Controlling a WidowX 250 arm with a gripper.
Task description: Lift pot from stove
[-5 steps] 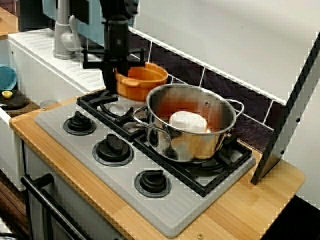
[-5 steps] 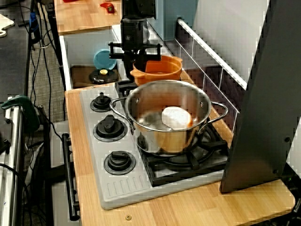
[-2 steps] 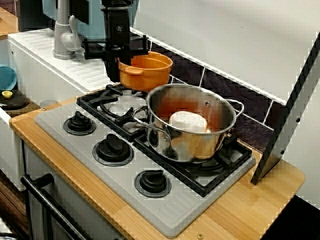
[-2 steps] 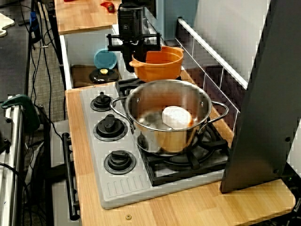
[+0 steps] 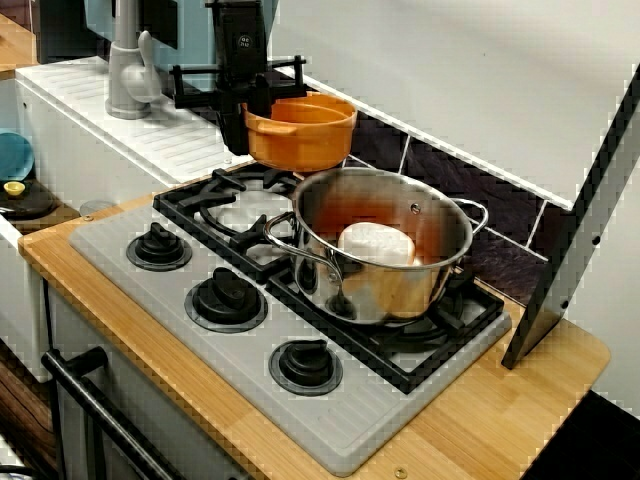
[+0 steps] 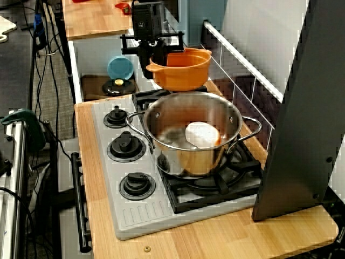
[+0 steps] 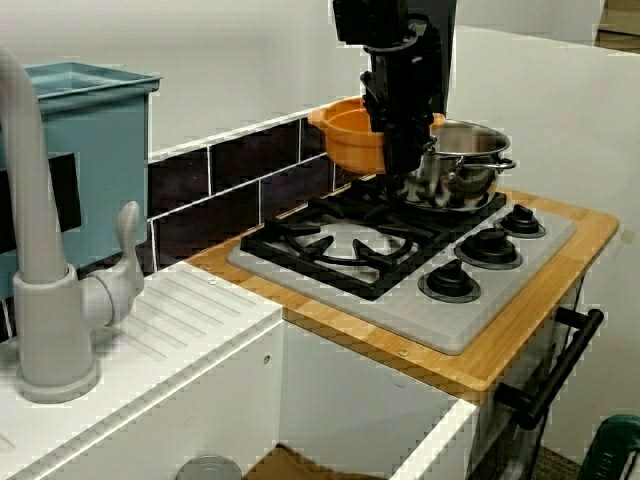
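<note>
At the far left of the front view a grey faucet [image 5: 125, 62] stood on the white ribbed drainboard [image 5: 130, 130], with a blue dish [image 5: 14, 155] and a small yellow-capped thing [image 5: 14, 188] down in the sink beside it. Just right of the faucet the black gripper [image 5: 236, 125] hung from above, its fingers [image 5: 233, 135] clenched on the left rim of the orange pot [image 5: 300, 132]. The pot was in the air, clear of the black burner grates [image 5: 225, 210] of the stove [image 5: 180, 300], tilted slightly and above the rear left burner; the side view showed open space between its base and the grate. Below, the grey ribbed cooktop carried three round black knobs [image 5: 226, 298] in a row along its front edge. To the right of the orange pot, on the neighbouring burner, sat the larger steel pot [image 5: 385, 250] with loop handles, holding a pale round object [image 5: 376, 243]. The stove was set into the wooden table [image 5: 500, 420], and behind it ran dark tiles [image 5: 450, 170]. At the far right a dark slanted panel [image 5: 580, 220] leaned with its foot on the wood.
</note>
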